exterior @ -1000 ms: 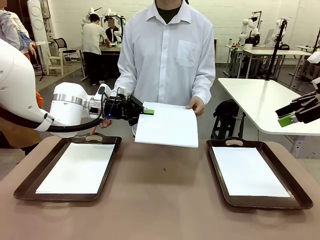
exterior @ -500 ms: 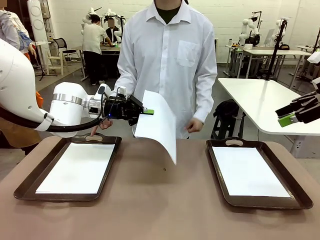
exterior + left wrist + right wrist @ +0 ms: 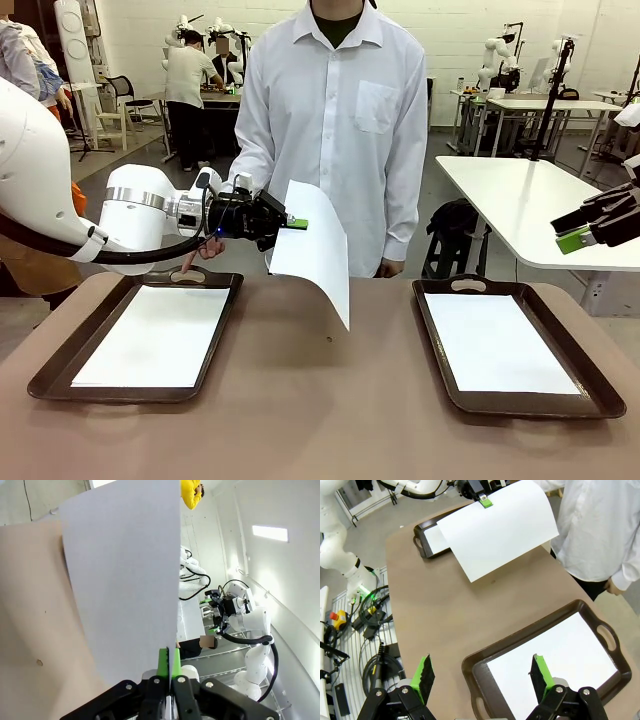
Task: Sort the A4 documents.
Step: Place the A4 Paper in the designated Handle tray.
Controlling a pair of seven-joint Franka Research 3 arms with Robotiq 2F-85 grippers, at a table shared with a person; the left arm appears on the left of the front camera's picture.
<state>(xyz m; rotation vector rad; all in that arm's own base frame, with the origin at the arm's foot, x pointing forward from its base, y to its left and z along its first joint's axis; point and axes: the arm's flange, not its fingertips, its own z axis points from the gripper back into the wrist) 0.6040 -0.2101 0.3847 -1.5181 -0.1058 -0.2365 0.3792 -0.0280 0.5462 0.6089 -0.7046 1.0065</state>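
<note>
My left gripper [image 3: 296,223] is shut on the edge of one A4 document [image 3: 318,255], a blank white sheet that droops from the grip above the table's middle. In the left wrist view the green fingertips [image 3: 163,661] pinch that sheet [image 3: 120,575]. A second sheet [image 3: 155,335] lies in the left dark brown tray [image 3: 120,393], and a third [image 3: 495,343] in the right tray [image 3: 428,330]. Far out to the right, above the neighbouring white table, my right gripper [image 3: 578,238] stands open; from its own view [image 3: 482,675] it looks down on the right tray [image 3: 470,666] and the hanging sheet [image 3: 497,527].
A person in a white shirt [image 3: 335,130] stands at the far edge, one hand [image 3: 388,268] lowered by the table, the other [image 3: 205,248] behind my left gripper. Bare brown tabletop [image 3: 330,400] lies between the trays. A white table [image 3: 520,200] stands at the right.
The person let go of the sheet's far edge and dropped that hand to the side. The sheet swung down from flat and now hangs from my left gripper. Neither arm moved.
</note>
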